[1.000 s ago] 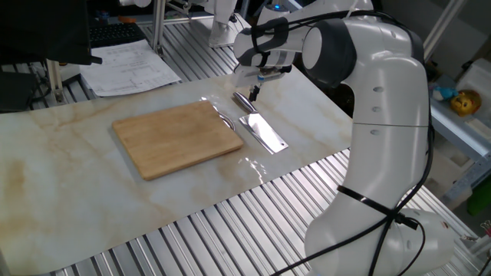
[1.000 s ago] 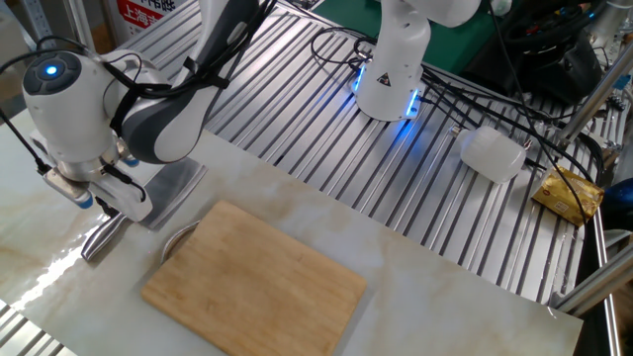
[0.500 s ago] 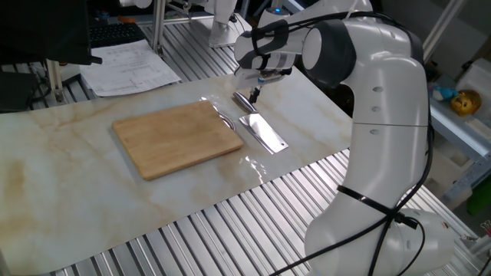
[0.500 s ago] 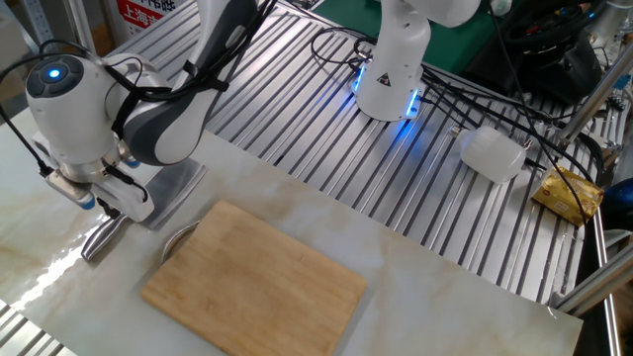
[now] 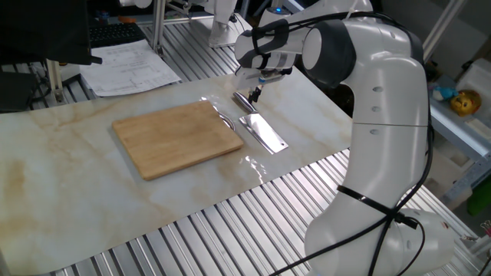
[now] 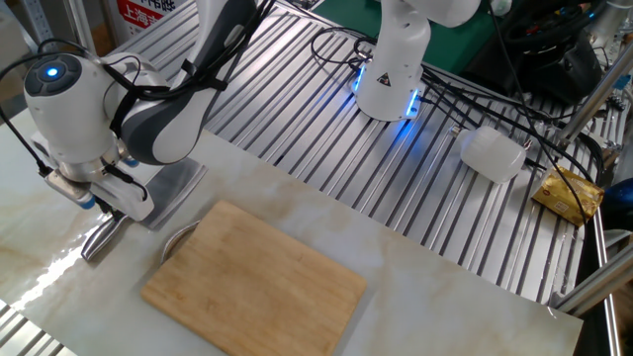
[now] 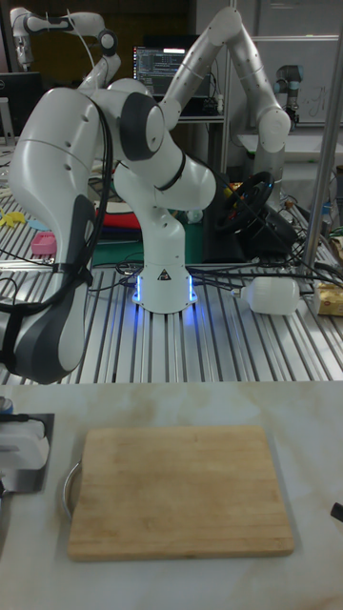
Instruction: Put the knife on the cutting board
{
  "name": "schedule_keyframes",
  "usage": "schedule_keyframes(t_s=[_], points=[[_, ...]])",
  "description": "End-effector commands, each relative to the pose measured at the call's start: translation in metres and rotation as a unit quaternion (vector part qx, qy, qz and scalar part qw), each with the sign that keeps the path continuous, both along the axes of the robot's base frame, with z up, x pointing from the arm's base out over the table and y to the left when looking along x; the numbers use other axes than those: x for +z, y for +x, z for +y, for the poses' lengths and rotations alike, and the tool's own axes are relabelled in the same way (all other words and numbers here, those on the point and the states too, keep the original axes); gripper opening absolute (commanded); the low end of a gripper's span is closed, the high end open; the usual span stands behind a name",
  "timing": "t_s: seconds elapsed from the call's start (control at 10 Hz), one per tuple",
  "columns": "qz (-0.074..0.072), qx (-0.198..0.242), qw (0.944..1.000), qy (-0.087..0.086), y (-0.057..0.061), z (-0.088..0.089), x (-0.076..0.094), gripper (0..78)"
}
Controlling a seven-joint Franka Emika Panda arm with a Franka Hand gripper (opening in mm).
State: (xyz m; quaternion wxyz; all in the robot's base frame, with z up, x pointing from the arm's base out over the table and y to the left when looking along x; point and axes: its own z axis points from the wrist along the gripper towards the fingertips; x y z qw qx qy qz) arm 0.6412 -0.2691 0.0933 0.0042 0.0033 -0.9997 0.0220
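Note:
The knife [image 5: 261, 132] lies flat on the marble table, just right of the cutting board [image 5: 176, 139], its handle pointing away toward the back. My gripper [image 5: 255, 93] hangs low over the handle end. In the other fixed view its fingers stand together over the knife's handle, so the gripper [image 6: 107, 205] is closed. The cutting board [image 6: 256, 287] is bare. In the tall fixed view the board [image 7: 177, 505] fills the front, and only a dark corner of the knife [image 7: 30, 474] shows at the left edge.
A thin metal loop [image 6: 176, 237] lies against the board's edge nearest the knife. Papers [image 5: 130, 66] lie at the table's back. Behind the table are my own base [image 6: 391, 69], a white bottle [image 6: 493, 154] and a yellow packet [image 6: 568, 193] on the slatted metal bench.

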Motion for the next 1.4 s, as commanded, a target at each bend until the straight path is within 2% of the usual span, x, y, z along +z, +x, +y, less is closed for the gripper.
schedule_keyframes(t_s=[0.1, 0.9, 1.0, 1.4], points=[[-0.002, 0.003, 1.0, 0.004, 0.0013, -0.0013, 0.0034, 77.4], [-0.002, 0.003, 1.0, 0.004, 0.0013, -0.0013, 0.0034, 77.4], [-0.004, 0.012, 0.9999, 0.006, -0.0001, -0.003, -0.0024, 77.4], [-0.012, 0.012, 0.9998, 0.004, -0.0006, -0.0037, -0.0043, 77.4]])
